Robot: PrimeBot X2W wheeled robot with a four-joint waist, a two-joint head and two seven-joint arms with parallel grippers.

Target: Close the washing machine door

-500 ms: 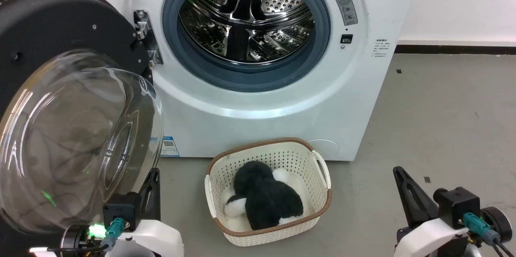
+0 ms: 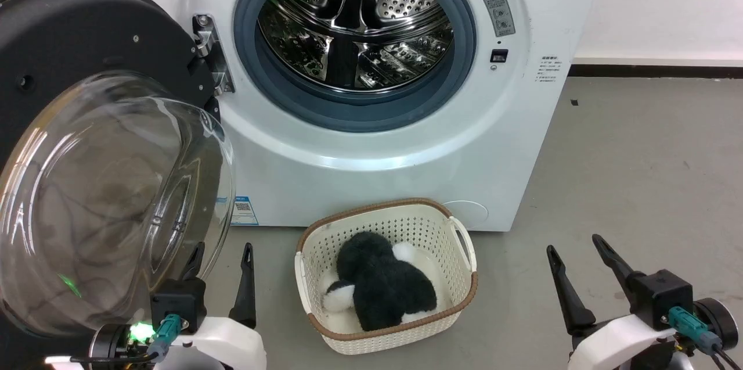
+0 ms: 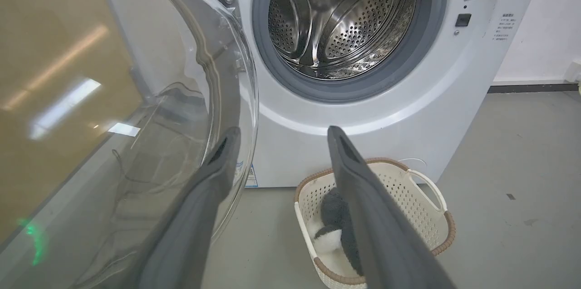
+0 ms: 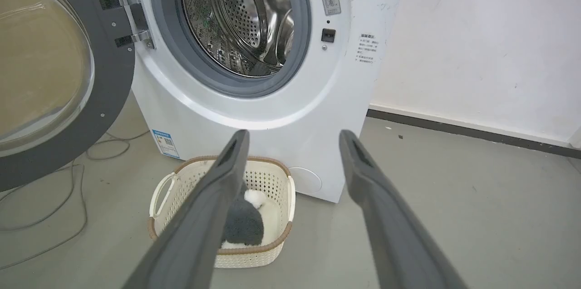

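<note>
Now both have splayed apart, released: left gripper (image 2: 223,247) at seven o'clock beside the wide-open washing machine door (image 2: 87,27), right gripper (image 2: 572,242) at five.

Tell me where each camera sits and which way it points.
Head view: on the robot's head, looking forward and down at the washing machine, its open washing machine door and the basket; left gripper and right gripper at the bottom, jaws apart.
Left wrist view: on the left wrist, close beside the door, facing the drum; its own jaws rise from below.
Right wrist view: on the right wrist, farther right, facing the machine; its own jaws show.
Shared: both wrist views catch drum and basket.
</note>
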